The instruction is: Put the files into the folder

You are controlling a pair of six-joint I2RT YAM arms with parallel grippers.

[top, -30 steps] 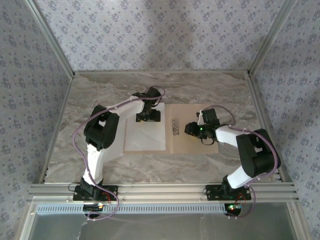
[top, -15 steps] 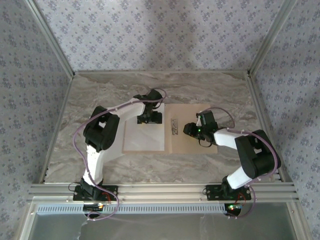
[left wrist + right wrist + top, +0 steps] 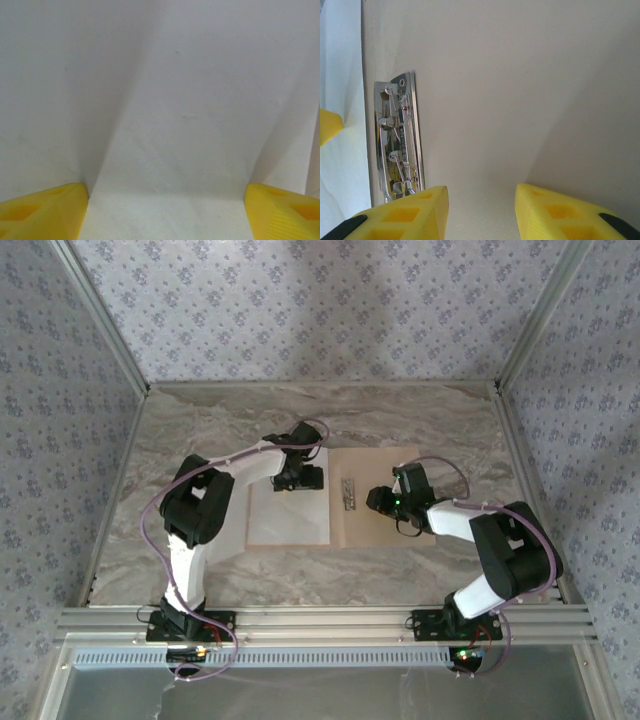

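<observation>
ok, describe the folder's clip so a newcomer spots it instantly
On the marble-patterned table, find the tan folder lying open and flat. Along its crease, between the white sheet on the left leaf and the bare right leaf, sits the clip. It is a small shiny metal strip with wire springs, unlike the plain paper and card around it.

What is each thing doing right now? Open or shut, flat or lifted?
folder: open, lying flat on the table.
files: lying on the folder's left leaf, a bit rippled.
clip: beside the files, not holding them.
left gripper: open, over the files.
right gripper: open, over the bare right leaf.
</observation>
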